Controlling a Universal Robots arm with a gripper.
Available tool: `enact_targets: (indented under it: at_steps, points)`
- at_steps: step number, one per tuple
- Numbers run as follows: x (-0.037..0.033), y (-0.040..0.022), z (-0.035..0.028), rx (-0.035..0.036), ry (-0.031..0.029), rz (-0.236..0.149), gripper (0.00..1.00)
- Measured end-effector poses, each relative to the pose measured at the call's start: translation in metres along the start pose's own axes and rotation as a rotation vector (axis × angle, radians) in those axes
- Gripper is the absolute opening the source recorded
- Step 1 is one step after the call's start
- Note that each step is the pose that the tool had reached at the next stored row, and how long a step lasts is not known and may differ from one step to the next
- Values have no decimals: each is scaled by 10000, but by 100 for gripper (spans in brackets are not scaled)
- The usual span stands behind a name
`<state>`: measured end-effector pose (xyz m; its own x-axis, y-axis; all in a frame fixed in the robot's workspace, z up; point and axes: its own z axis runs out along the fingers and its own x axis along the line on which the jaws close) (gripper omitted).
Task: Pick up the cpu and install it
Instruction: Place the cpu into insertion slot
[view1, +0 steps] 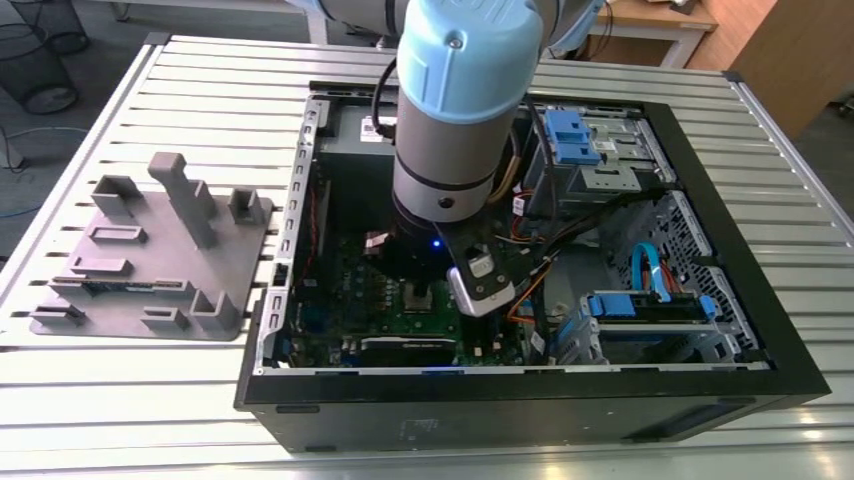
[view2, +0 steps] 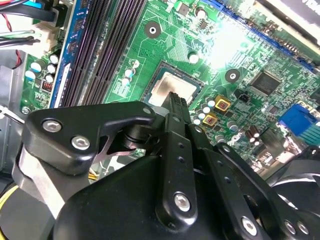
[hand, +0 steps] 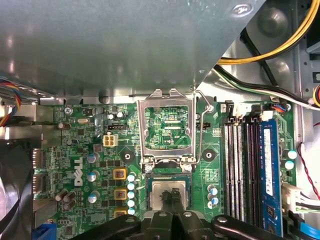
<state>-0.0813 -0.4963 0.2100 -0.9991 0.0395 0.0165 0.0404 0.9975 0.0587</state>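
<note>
Cpu (hand: 158, 191) down flat in the socket (hand: 170, 173), silver top up, in the first wrist view. Load frame (hand: 167, 161) swung up and back, likely to leave the way in from above open. Claw (hand: 172, 194) narrow, tips drawn close together over the chip's middle, not around its edges. Touching or just above? Cannot tell.

Over to the second wrist view: same chip on the green circuit board (view2: 235, 50), memory slots (view2: 110, 45) near, black fingers (view2: 176, 120) aimed straight at it. Seated, by the look of it, with the frame not yet closed.

Exterior view now: arm (view1: 454, 120) upright inside the open computer case (view1: 534, 405) on the slatted worktop (view1: 134, 400). Grey plastic holder (view1: 147, 250) well apart at the exterior view's left, probably parked clear of the arm.
</note>
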Motion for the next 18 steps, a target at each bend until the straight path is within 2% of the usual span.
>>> enact_targets:
  at_steps: [5, 11, 18]
  points:
    - [0, 0, -6, 1, 0, 5, 11]
    - [6, -2, 28, 12, -23, 382, 11]
    - [21, -6, 82, 55, -27, 389, 11]
